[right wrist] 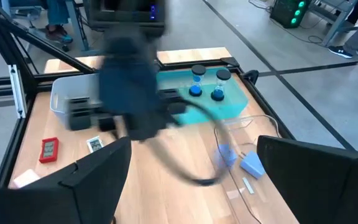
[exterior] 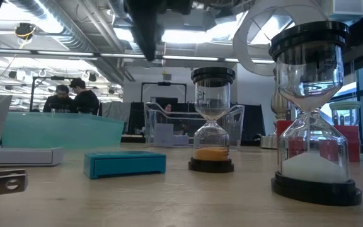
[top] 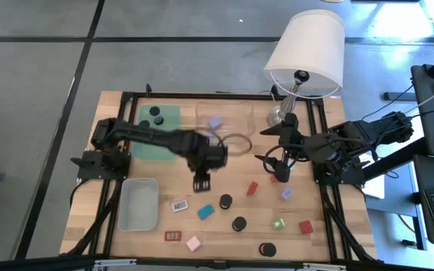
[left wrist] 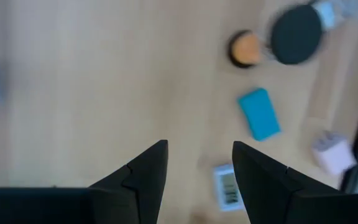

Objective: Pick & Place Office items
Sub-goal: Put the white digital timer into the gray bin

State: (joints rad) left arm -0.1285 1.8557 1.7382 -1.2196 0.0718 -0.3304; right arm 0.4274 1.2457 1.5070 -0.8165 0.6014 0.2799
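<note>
I am hovering the left pincer [top: 201,183] over the middle of the wooden tabletop [top: 322,241], its two dark fingers [left wrist: 143,177] standing a little apart with only bare wood between them, so it is carrying nothing. The right pincer [top: 268,161] is waiting toward the right edge, jaws spread wide and empty, near the white-shaded lamp [top: 306,51].

By my reckoning the job is only partly along. Two small hourglass timers with black caps [top: 157,115] are standing in the translucent green bin [top: 173,113] near the far left corner, and a little lilac block [top: 215,122] is sitting in the clear plastic tray [top: 241,117] at the far edge. The grey rectangular tray [top: 139,204] by the left edge is looking empty, though I cannot be sure from overhead.

Most of the pieces are lying loose along the near half of the tabletop: a flat white labelled rectangle [top: 180,204] and a teal block [top: 206,211] just ahead of my left pincer, a black-capped hourglass [top: 225,201] and another [top: 239,223] nearby, a red block [top: 252,187], a flat red labelled rectangle [top: 173,235], a pink block [top: 194,242], a green block [top: 278,223], another red block [top: 306,226] and a black cap [top: 267,249] toward the near edge. All are thumb-sized, sitting apart from one another and easy to reach.
</note>
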